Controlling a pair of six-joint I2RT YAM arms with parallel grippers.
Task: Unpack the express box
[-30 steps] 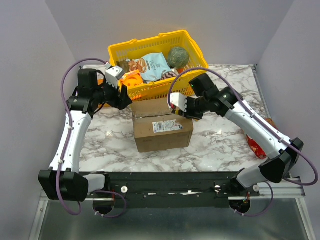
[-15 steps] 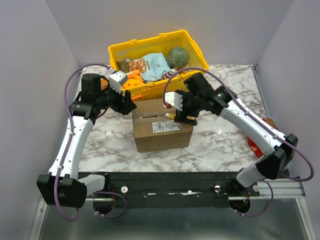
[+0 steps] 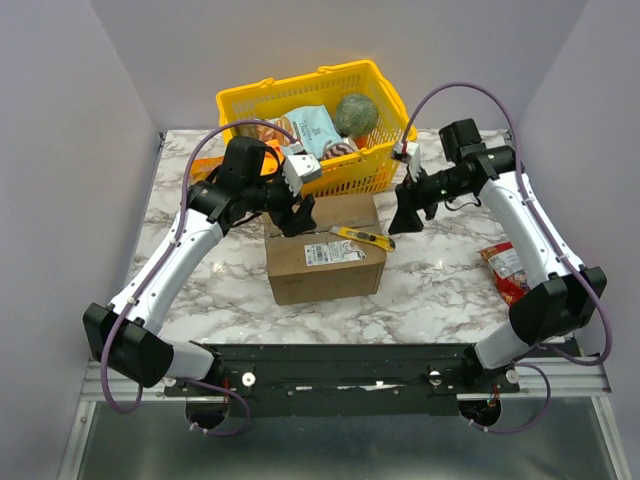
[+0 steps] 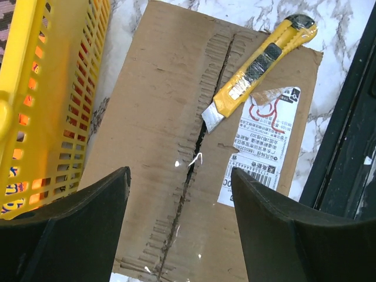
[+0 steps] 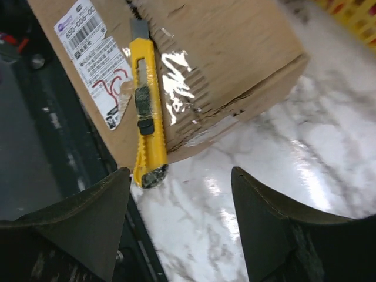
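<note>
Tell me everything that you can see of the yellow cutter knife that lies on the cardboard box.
The cutter knife has a slim yellow plastic body, with a black slider in the middle and a black cap at the rear. A short grey blade tip shows at the front. It lies flat and slantwise on the closed top of the express box, with its blade end near the centre seam and its rear end at the box's edge, beside the white label. Only the box touches it.

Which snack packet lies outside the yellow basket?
The red packet, lying on the marble table by the right edge; the pale blue bag sits inside the yellow basket.
</note>
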